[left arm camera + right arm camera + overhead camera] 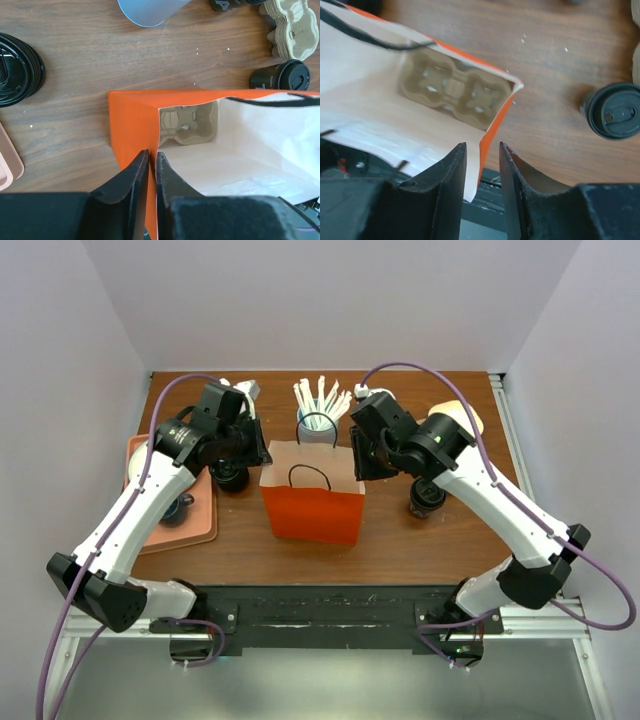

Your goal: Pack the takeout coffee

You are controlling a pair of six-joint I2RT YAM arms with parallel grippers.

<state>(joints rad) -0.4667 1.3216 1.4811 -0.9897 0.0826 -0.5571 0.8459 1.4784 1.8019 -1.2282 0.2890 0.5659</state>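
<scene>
By my reading, packing is at the bag-opening stage. The orange bag [313,510] stands mouth up at the centre of the table [400,535], with a cardboard cup carrier [455,90] lying on its bottom. The left claw [152,156] is clenched on the bag's left wall, pinching the orange paper between its fingers. The right claw [482,147] straddles the bag's right corner, but a gap shows beside the paper, so it reads as released rather than gripping. The takeout coffee [427,498] stands upright and lidded on the table at centre right of the overhead view. It is just right of the bag, outside it, and neither claw touches it. What remains is lifting the cup and seating it in the carrier.
</scene>
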